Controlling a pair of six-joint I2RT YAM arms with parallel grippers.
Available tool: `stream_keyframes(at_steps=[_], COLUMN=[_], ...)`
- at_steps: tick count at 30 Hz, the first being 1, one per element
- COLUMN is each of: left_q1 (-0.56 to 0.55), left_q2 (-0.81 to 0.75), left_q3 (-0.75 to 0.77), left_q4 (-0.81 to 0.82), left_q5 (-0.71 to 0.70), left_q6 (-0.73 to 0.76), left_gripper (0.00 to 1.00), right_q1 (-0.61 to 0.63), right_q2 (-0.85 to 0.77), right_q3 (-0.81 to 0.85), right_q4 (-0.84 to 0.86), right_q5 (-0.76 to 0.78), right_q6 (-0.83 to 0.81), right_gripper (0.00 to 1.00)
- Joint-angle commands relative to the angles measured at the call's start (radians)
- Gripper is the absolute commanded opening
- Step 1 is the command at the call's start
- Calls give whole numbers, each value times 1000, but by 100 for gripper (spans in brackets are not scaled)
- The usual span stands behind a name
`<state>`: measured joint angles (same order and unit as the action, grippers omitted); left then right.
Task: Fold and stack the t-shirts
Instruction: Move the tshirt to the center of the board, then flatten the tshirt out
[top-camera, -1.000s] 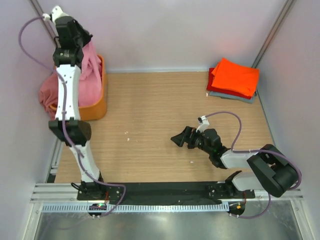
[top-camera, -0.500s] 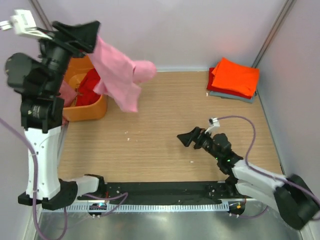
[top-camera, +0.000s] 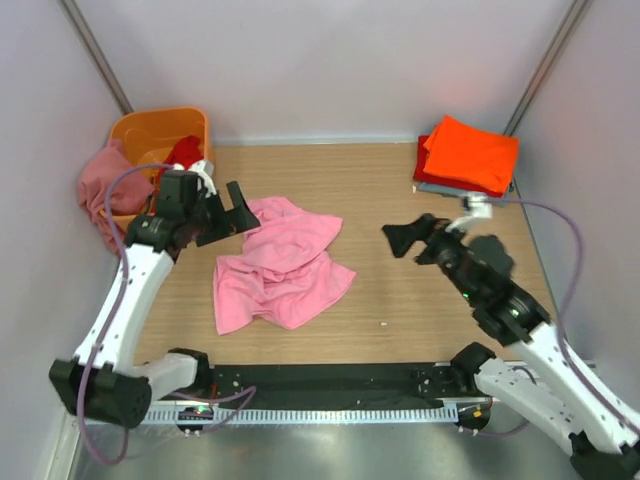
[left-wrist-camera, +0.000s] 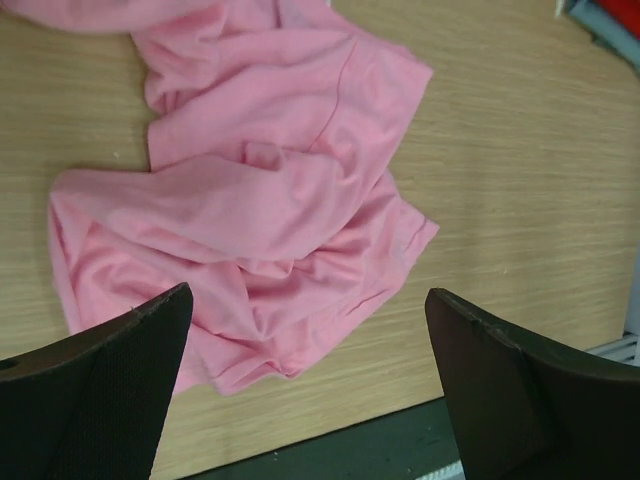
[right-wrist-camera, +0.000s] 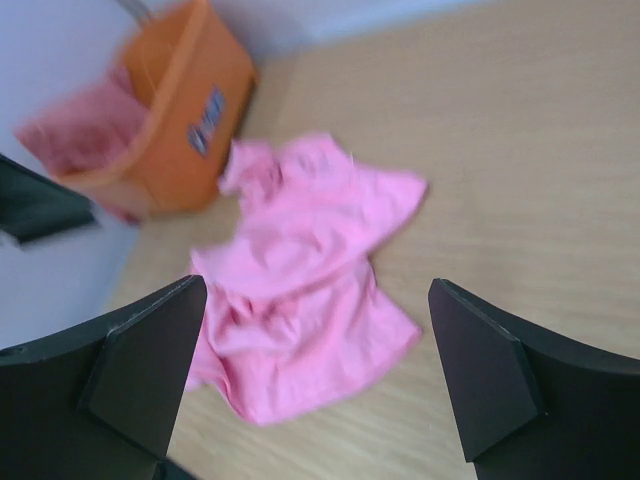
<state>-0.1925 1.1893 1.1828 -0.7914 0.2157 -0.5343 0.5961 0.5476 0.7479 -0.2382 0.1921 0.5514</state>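
A light pink t-shirt (top-camera: 280, 265) lies crumpled on the wooden table left of centre, also in the left wrist view (left-wrist-camera: 270, 200) and blurred in the right wrist view (right-wrist-camera: 300, 280). My left gripper (top-camera: 225, 220) (left-wrist-camera: 308, 295) hovers open at its back left edge, nothing between the fingers. My right gripper (top-camera: 408, 238) (right-wrist-camera: 316, 285) is open to the right of the shirt, apart from it and facing it. A folded stack sits at the back right: orange t-shirt (top-camera: 470, 152) on top, red (top-camera: 422, 172) under it, grey-blue (top-camera: 470, 193) at the bottom.
An orange plastic tub (top-camera: 150, 125) (right-wrist-camera: 180, 90) stands at the back left with a red shirt (top-camera: 183, 152) inside and a dusty rose shirt (top-camera: 100, 190) (right-wrist-camera: 85, 130) draped over its left side. A black rail (top-camera: 320, 380) runs along the table's near edge.
My left arm swung down from above the tub, carried the pink shirt out over the table and let it go; its gripper opened. My right arm moved back and right, still open.
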Motion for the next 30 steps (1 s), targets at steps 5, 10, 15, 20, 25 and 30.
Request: stream_keyframes(at_steps=[5,10,15,20,25,30], left_q1=[-1,1,-1,-1,-1,-1], left_q2=[-265,-466,-586,-666,-691,-697], left_q3=[23,-104,-213,-252,-264,-298], left_q4=[-88,-118,-141,-108,-89,-58], left_q5=[-275,-430,-426,-377,-407,-418], left_q6=[99,66,-33,-46,-36,-36], left_gripper=[100,100,100,100,100,100], right_q1=[393,664,709,703,679,677], right_q2=[475,898,1287,1439,1506,1528], right_q3=[63,402,657,795,812,753], right_q4=[-49,-139,-190,-181,-184,-168], right_q5=[134,217,161,150,141,99], right_q6=[16,-28,-25,-27,-16,-24], right_gripper=[100,100,100,100,99,31])
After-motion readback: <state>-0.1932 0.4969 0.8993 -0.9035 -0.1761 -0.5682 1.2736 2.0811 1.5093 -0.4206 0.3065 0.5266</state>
